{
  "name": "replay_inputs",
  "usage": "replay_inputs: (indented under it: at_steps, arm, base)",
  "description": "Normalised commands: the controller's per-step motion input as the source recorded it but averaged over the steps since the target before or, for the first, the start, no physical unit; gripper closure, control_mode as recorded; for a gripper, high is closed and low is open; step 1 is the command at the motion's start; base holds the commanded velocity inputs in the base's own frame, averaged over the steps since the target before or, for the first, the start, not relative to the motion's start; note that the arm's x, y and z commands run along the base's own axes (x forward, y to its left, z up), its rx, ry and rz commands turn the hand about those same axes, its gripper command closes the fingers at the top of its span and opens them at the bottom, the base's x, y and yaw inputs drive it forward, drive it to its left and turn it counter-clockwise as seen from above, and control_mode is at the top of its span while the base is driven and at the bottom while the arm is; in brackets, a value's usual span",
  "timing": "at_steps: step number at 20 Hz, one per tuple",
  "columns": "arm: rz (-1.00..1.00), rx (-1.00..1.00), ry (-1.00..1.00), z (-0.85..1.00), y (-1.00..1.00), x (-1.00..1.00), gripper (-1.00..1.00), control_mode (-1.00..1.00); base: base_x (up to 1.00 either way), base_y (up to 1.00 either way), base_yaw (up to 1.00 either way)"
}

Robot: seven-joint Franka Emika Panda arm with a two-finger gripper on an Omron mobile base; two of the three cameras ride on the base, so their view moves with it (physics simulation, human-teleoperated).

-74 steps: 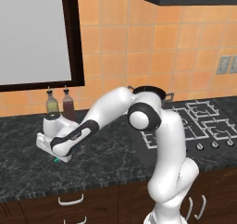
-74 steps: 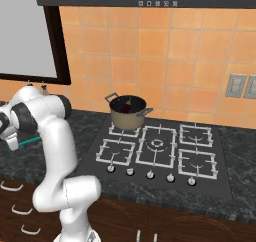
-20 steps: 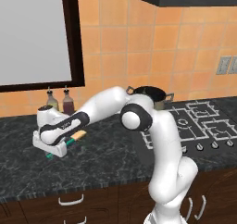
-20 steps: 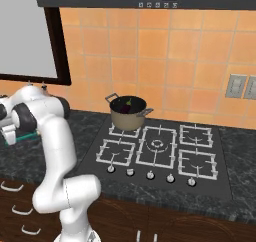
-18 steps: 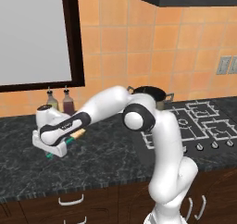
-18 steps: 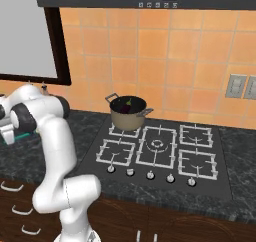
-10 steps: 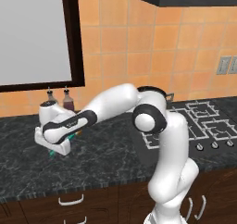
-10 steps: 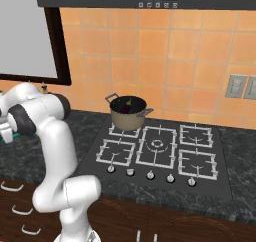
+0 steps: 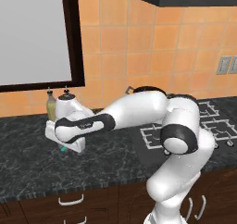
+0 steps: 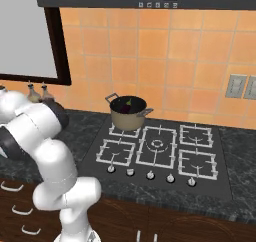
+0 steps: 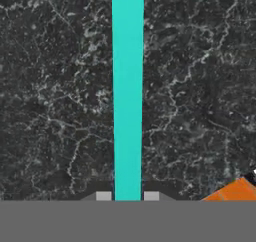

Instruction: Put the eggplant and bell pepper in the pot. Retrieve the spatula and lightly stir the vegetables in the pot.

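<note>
The spatula's teal-green handle (image 11: 127,91) runs straight up the hand view over dark speckled counter. My gripper (image 11: 127,196) is shut on the spatula, one grey pad (image 11: 103,196) pressed to each side of the handle; the tan blade is hidden. In the left base view the gripper (image 9: 65,146) hangs just above the counter at the left, with a bit of teal handle (image 9: 62,149) under the hand. The pot (image 10: 129,113) stands on the stove's back-left burner, far to the gripper's right. The dark purple eggplant (image 10: 127,104) lies inside it. I cannot make out a bell pepper.
Two bottles (image 9: 51,105) (image 9: 65,97) stand against the wall right behind my hand. The gas stove (image 10: 157,151) with its knobs lies to the right. A framed window (image 9: 32,33) is above the counter. An orange patch (image 11: 234,191) shows at the hand view's lower right.
My hand has risen off the counter and drawn back toward the bottles with the spatula in it. The tan blade seen beside the hand a second ago is now hidden.
</note>
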Motion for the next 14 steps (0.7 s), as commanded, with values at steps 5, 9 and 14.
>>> replay_inputs:
  at_steps: [5,9,14]
  arm:
    - [0.00,0.16,-0.03,0.61,-0.91,-0.68,1.00,-1.00]
    - [0.02,0.16,-0.04,0.59,-0.91,-0.49,1.00,-1.00]
    - [0.07,0.21,-0.02,0.69,-0.81,-0.16,1.00,-1.00]
  base:
    - [0.00,0.00,0.00]
    - [0.00,0.00,0.00]
    - [0.00,0.00,0.00]
